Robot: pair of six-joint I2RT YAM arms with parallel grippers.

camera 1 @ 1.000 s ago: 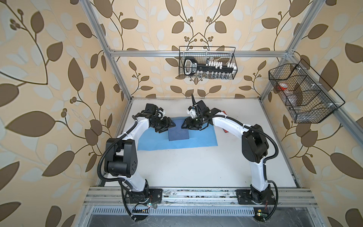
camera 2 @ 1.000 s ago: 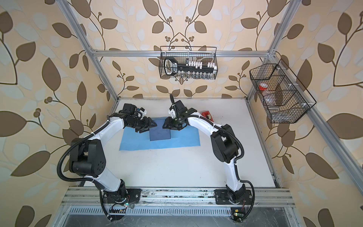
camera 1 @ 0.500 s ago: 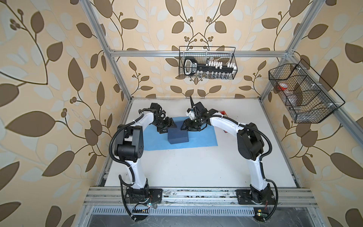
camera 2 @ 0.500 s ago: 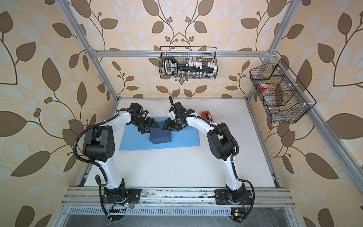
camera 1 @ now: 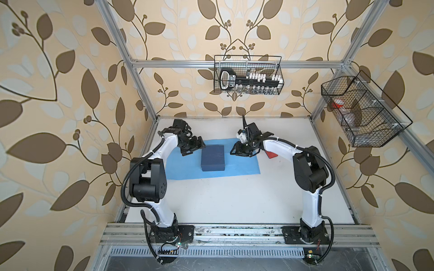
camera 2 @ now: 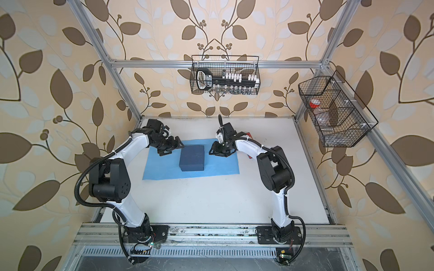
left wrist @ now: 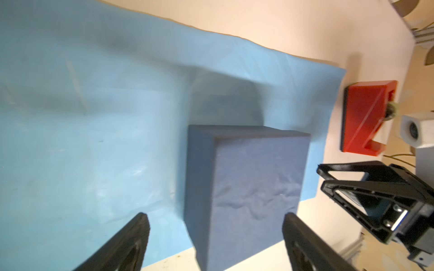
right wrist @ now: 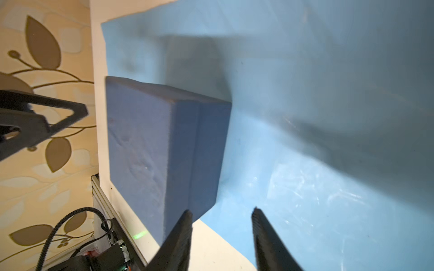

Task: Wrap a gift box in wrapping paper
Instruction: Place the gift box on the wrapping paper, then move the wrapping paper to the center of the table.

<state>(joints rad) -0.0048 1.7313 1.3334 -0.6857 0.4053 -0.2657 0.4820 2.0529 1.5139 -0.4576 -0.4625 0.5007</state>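
Note:
The navy gift box point(camera 1: 213, 157) point(camera 2: 192, 157) sits on the light-blue wrapping paper point(camera 1: 183, 170) point(camera 2: 164, 170), which lies flat on the white table in both top views. My left gripper point(camera 1: 199, 146) point(camera 2: 179, 147) hovers off the box's far left corner, open wide and empty. In the left wrist view the box point(left wrist: 249, 187) shows between the spread fingertips of the left gripper point(left wrist: 215, 218), untouched. My right gripper point(camera 1: 233, 150) point(camera 2: 211, 151) stands just right of the box's far corner. The right wrist view shows the right gripper point(right wrist: 222, 212) open by a narrower gap, over the paper's edge point(right wrist: 305, 187) beside the box point(right wrist: 152, 152).
A red tape dispenser point(camera 1: 271, 154) point(left wrist: 366, 117) stands on the table just past the paper's right end, under the right forearm. Wire baskets hang on the back wall point(camera 1: 247, 78) and the right wall point(camera 1: 361, 112). Bare white table point(camera 1: 234, 199) stretches in front of the paper.
Both grippers have drawn back a little from the box, which now rests alone on the paper. The left jaws have spread wider and the right jaws have narrowed.

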